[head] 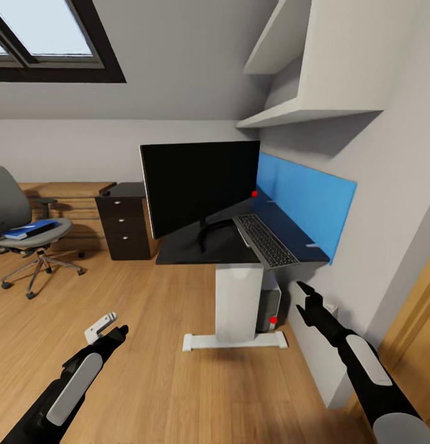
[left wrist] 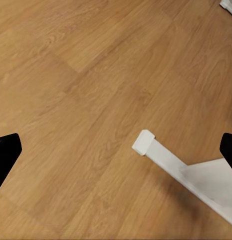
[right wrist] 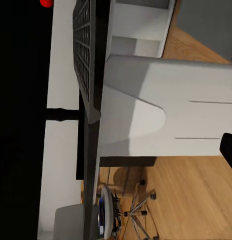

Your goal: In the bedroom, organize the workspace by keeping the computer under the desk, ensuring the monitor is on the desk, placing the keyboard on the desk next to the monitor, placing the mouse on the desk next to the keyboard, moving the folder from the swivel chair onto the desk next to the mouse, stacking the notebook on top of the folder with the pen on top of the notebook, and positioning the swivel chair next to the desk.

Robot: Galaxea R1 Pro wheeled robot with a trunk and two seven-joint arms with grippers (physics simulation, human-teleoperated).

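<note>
The black monitor point(head: 199, 185) stands on the glossy black desk point(head: 190, 253), turned at an angle. The dark keyboard point(head: 265, 239) lies right of it, reaching the desk's front edge, and also shows as keyboard point(right wrist: 84, 50). Under the desk, beside the white leg, stands the computer point(head: 270, 305). At far left is the grey swivel chair point(head: 17, 225) with the blue folder point(head: 31, 229) on its seat. My left gripper point(head: 108, 330) hangs open over the floor. My right gripper point(head: 304, 303) is open, at about desktop height in front of the desk. The mouse, notebook and pen are out of view.
A blue rear panel point(head: 307, 200) backs the desk against the right wall. The dark drawer unit point(head: 125, 225) stands behind the desk at left. The desk's white foot point(head: 233, 340), also foot point(left wrist: 180, 170), rests on the wooden floor. Wall shelves point(head: 301, 111) hang above.
</note>
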